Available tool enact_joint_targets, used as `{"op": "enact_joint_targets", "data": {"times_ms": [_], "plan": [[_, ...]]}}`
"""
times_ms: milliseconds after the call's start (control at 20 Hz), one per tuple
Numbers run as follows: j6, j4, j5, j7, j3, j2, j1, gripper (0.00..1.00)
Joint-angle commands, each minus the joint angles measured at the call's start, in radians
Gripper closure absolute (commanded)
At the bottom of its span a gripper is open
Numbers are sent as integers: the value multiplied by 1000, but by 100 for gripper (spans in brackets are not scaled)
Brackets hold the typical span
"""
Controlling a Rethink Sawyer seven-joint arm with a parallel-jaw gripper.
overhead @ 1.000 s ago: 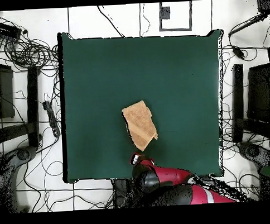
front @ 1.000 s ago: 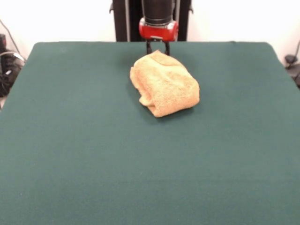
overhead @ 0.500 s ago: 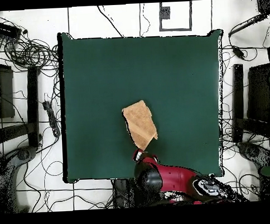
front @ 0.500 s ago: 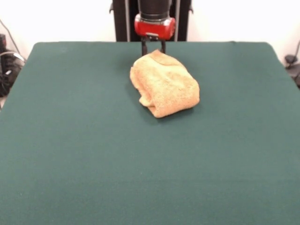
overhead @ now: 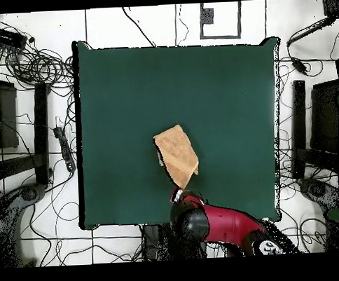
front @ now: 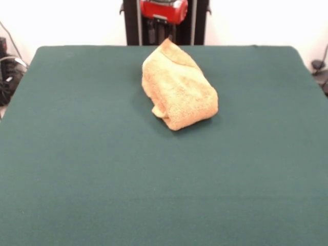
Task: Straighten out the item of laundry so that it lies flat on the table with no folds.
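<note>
The golden-orange towel (front: 179, 89) lies folded over in a thick bundle on the far middle of the dark green table (front: 102, 169). Its far corner is pulled up into a point at my gripper (front: 165, 39), which is shut on that corner just below the red wrist at the top edge. In the overhead view the towel (overhead: 177, 155) lies as a slanted folded patch on the table (overhead: 128, 85). Its near tip reaches my gripper (overhead: 180, 195) at the end of the red arm. No band stripes or tag show.
The black pedestal (front: 134, 23) stands behind the table's far edge. Cables and stands lie on the floor around the table (overhead: 46, 67). The towel sits close to the robot's side of the table.
My gripper has risen and drawn back toward the pedestal. The towel's far corner has come up with it into a point. The rest of the bundle has stayed in place.
</note>
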Motion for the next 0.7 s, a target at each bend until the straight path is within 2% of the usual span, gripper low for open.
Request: {"op": "enact_joint_targets", "data": {"times_ms": [50, 300, 550, 700], "plan": [[83, -9, 103, 158, 94, -52, 55, 0], [66, -24, 107, 149, 82, -44, 75, 0], [-26, -36, 110, 177, 70, 26, 92, 0], [2, -13, 117, 183, 51, -14, 107, 0]]}}
